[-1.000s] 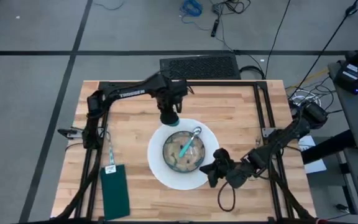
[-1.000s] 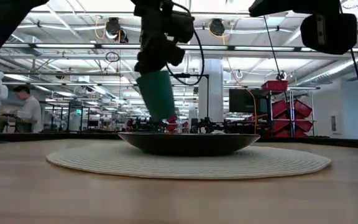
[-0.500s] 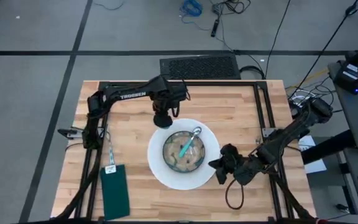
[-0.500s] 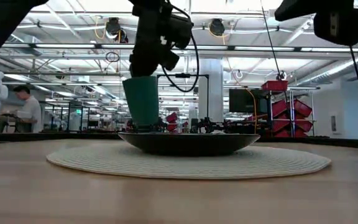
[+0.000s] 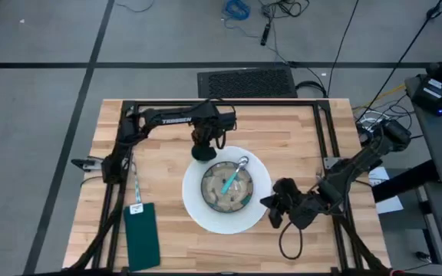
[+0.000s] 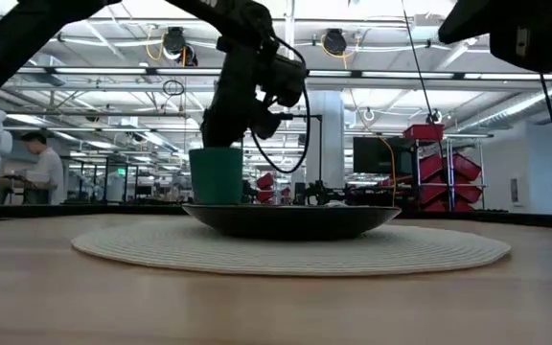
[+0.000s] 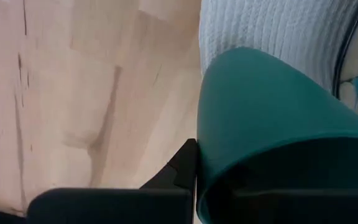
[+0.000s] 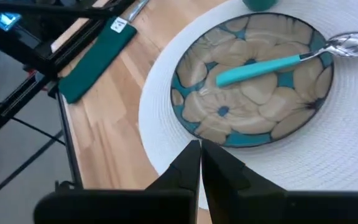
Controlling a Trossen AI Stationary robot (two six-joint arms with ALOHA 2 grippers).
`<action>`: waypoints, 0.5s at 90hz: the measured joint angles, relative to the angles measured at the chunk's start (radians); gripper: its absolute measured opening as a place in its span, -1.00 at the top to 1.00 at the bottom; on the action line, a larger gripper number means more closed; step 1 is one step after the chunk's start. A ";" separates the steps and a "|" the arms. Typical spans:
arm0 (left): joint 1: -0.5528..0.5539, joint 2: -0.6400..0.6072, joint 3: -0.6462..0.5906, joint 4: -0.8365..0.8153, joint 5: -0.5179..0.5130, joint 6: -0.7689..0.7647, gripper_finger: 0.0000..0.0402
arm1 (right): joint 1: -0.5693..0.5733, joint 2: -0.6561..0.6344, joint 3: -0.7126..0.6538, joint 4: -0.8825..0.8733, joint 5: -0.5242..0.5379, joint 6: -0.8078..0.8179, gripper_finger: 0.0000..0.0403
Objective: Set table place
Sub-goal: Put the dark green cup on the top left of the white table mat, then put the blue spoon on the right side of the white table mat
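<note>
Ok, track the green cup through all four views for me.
High view: green cup mostly hidden under the left gripper, at the white placemat's far edge.
Low view: cup upright behind the bowl's left end.
Left wrist view: cup fills the right side.
Right wrist view: only a sliver at the top edge.
Shared landmark: the floral bowl.

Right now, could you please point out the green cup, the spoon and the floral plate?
green cup (image 6: 216, 175), low view, side wall.
spoon (image 8: 267, 66), right wrist view, teal handle.
floral plate (image 8: 229, 112), right wrist view, patterned face.
</note>
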 joint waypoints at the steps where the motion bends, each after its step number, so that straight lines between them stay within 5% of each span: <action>1: 0.000 0.000 0.000 0.000 0.000 -0.003 1.00 | 0.001 -0.001 0.000 -0.003 0.000 0.003 1.00; 17: 0.000 0.000 0.000 0.000 0.000 -0.012 0.90 | 0.000 -0.010 0.000 -0.019 0.004 0.013 1.00; 45: 0.000 -0.004 0.001 -0.018 0.000 -0.020 0.42 | 0.000 -0.010 0.000 -0.037 0.027 0.009 1.00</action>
